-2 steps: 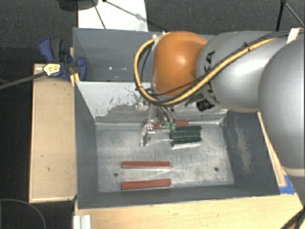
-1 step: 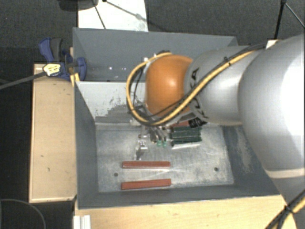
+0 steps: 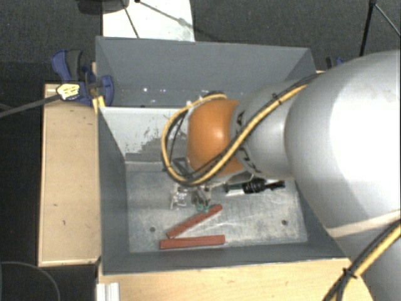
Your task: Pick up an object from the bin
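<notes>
Reddish-brown slanted stick [image 3: 193, 222] on bin [image 3: 114, 187] floor, fingers [image 3: 179, 198] spread apart, empty, just beside its upper end

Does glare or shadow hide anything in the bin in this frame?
Camera view: mild sheen on the bin floor, bright highlights on the arm casing; the flat reddish-brown stick and slanted stick are well lit; soft shadow beneath the gripper.

Big silver-grey arm [image 3: 338, 137], smooth and rounded. Just above the tool [image 3: 189, 199] there's a glossy orange dome cover [image 3: 210, 137]. A yellow cable [image 3: 250, 127] runs along the arm and loops round that cover, with a black connector [image 3: 266, 184] beside the tool.
</notes>
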Robot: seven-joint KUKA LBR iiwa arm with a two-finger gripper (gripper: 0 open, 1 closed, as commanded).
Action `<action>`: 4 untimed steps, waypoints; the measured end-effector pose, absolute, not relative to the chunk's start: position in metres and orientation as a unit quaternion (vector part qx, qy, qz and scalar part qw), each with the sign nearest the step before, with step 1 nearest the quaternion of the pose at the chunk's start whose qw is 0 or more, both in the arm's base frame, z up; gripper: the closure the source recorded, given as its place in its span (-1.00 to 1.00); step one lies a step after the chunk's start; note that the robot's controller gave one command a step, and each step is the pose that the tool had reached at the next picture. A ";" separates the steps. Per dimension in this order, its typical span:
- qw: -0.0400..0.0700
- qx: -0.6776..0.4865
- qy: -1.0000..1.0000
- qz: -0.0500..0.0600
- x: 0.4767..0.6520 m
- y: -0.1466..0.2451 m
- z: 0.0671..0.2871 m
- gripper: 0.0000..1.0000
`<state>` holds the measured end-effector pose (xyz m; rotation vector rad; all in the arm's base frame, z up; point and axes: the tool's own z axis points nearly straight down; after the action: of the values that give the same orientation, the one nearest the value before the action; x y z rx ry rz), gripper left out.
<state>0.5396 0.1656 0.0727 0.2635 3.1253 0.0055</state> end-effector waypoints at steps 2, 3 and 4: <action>0.001 0.086 0.996 0.001 0.539 0.165 0.071 -1.00; -0.002 0.046 0.999 0.000 0.525 0.155 0.087 -1.00; 0.004 -0.082 0.997 0.001 0.496 0.130 0.100 -1.00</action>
<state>0.4959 0.1302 0.0997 -0.2560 3.1227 0.0026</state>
